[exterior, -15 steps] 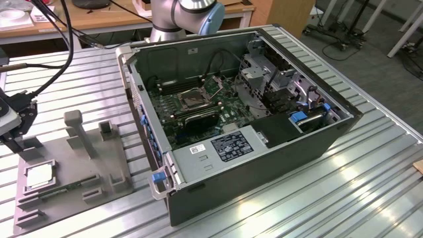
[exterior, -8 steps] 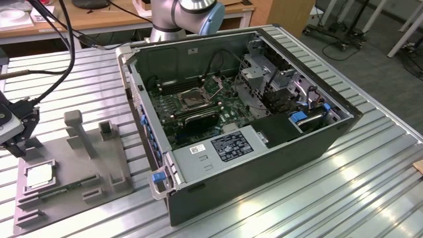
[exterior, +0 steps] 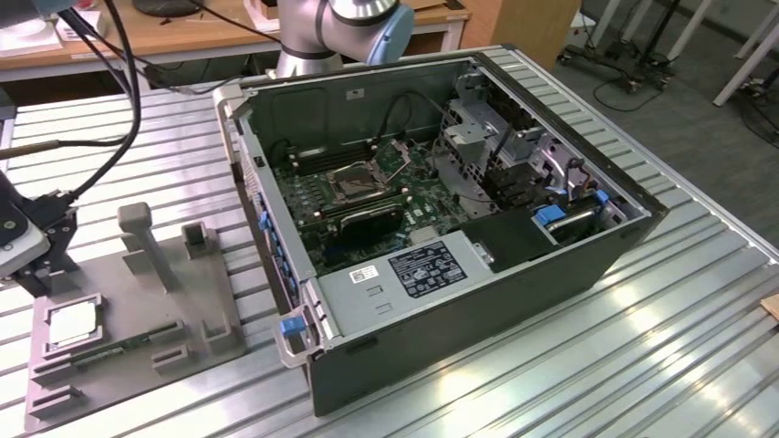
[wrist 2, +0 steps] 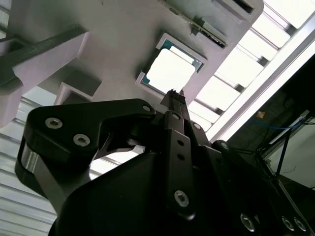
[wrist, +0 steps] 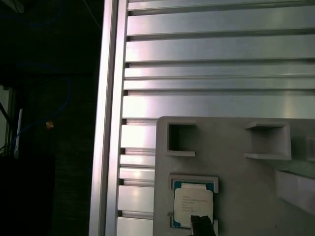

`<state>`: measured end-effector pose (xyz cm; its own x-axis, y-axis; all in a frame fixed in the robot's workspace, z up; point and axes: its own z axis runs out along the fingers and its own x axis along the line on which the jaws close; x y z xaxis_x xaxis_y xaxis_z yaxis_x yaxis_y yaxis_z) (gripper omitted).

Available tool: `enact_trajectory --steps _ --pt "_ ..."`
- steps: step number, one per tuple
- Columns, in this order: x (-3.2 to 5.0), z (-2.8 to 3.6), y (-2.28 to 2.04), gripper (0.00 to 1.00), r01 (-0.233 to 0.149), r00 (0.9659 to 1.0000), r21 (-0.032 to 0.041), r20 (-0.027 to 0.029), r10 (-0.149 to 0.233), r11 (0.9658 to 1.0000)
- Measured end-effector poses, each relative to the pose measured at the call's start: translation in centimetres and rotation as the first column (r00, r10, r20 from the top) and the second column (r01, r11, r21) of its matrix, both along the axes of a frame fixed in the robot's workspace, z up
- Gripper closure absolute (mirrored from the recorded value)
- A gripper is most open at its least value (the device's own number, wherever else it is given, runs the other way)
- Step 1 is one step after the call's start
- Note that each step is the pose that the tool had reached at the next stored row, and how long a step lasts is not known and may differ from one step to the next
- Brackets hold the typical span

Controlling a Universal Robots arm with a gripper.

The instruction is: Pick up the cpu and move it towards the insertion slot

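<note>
The cpu is a small square chip with a pale metal top, lying flat in a framed pocket of the grey tray at the exterior view's left. My gripper hangs just above and beside that pocket. Its dark tip sits over the edge of the cpu in the second wrist view. In the first wrist view the tip overlaps the cpu. The insertion slot, a square socket with a silver frame, sits on the green motherboard inside the open computer case.
A thin green memory stick lies in the tray beside the cpu pocket. Grey upright posts rise from the tray. Cables hang above the ribbed metal table. The case's walls surround the motherboard.
</note>
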<state>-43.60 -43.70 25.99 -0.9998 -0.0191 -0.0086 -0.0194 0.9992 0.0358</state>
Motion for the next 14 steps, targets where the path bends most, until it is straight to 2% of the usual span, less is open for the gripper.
enact_trajectory --steps 9,14 --pt "0.0 -1.32 -0.2 0.9 0.0 1.0 -0.0001 -0.0001 0.0 1.0" --pt "-0.01 -1.82 -0.22 0.9 0.0 1.0 -0.0002 -0.0001 0.0 1.0"
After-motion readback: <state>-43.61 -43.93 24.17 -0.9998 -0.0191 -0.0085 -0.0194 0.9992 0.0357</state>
